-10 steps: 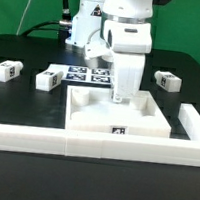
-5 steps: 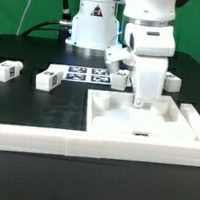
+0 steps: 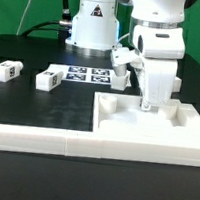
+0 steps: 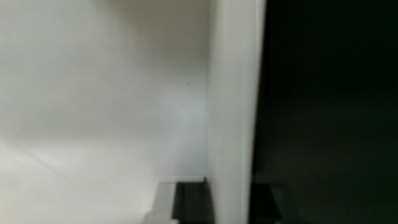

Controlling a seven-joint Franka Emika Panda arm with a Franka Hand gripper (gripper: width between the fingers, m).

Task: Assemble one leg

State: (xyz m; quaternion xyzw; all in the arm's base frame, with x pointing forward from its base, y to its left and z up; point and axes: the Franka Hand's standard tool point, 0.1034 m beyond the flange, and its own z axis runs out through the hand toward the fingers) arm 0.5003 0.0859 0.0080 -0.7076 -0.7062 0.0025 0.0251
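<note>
Our gripper point(image 3: 151, 102) meets the white panel point(image 3: 144, 136) at its far wall, fingertips hidden there; the wrist view shows the gripper nearly closed.

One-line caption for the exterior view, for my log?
Gripper down at the white panel's far wall; two legs lie loose at the exterior view's left, beside the marker board.

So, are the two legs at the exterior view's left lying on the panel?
No, one leg and the other leg lie on the black table, apart from the panel.
</note>
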